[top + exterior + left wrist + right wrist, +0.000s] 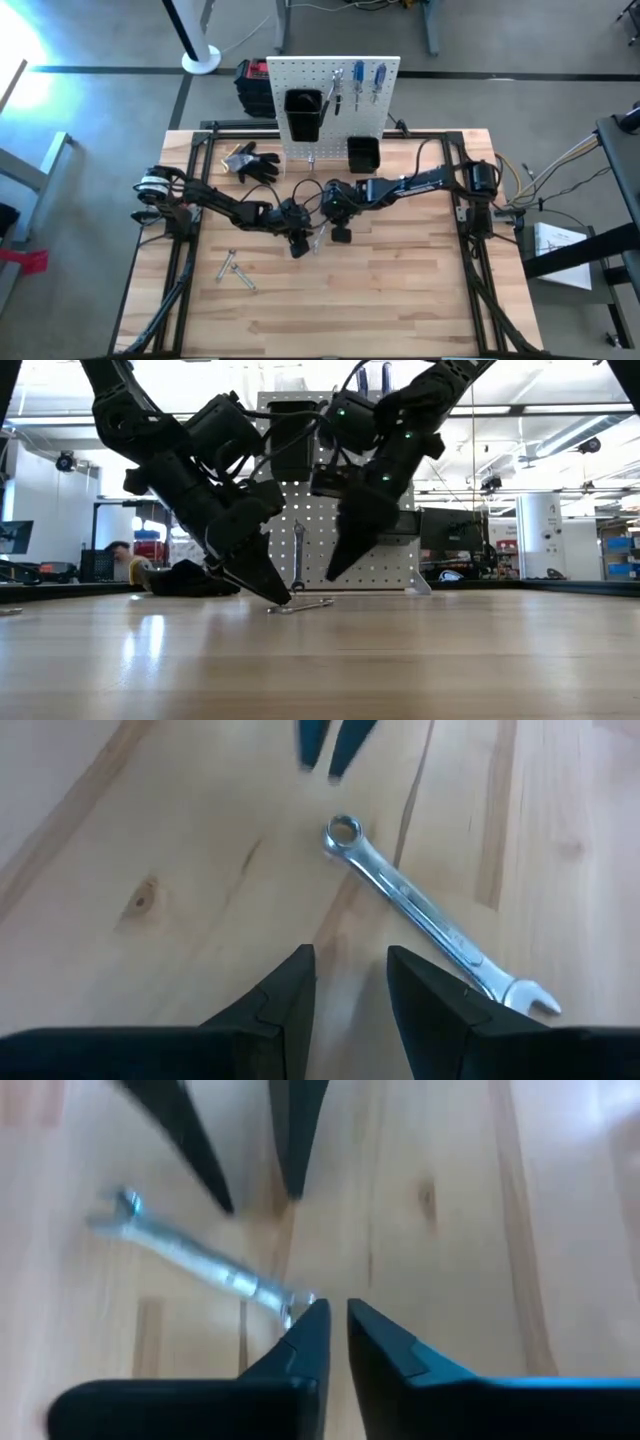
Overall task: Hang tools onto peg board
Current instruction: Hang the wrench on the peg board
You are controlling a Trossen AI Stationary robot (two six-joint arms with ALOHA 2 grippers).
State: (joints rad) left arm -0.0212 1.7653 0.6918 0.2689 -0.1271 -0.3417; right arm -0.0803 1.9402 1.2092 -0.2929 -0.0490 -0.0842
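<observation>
A slim silver wrench (318,238) lies flat on the wooden table between my two grippers. It also shows in the low view (300,605). My left gripper (350,982) is open, low at the table, beside the wrench's open end (528,998). My right gripper (338,1320) is open by a narrow gap and hangs a little above the wrench's ring end (298,1300). The white peg board (333,75) stands at the far edge. It carries pliers (337,95), two blue-handled screwdrivers (368,80) and two black bins (303,115). My left gripper has one finger (450,1010) right beside the shaft of the wrench near its open end (495,985). I cannot tell whether it touches. The fingers slant down toward the table from the left, and the wrench lies flat on the wood.
Black work gloves (250,162) lie at the far left by the board. Two more small silver tools (235,270) lie on the near left of the table. Another wrench (297,550) hangs at the board's foot. Other than the two small tools, the near half of the table is bare wood.
</observation>
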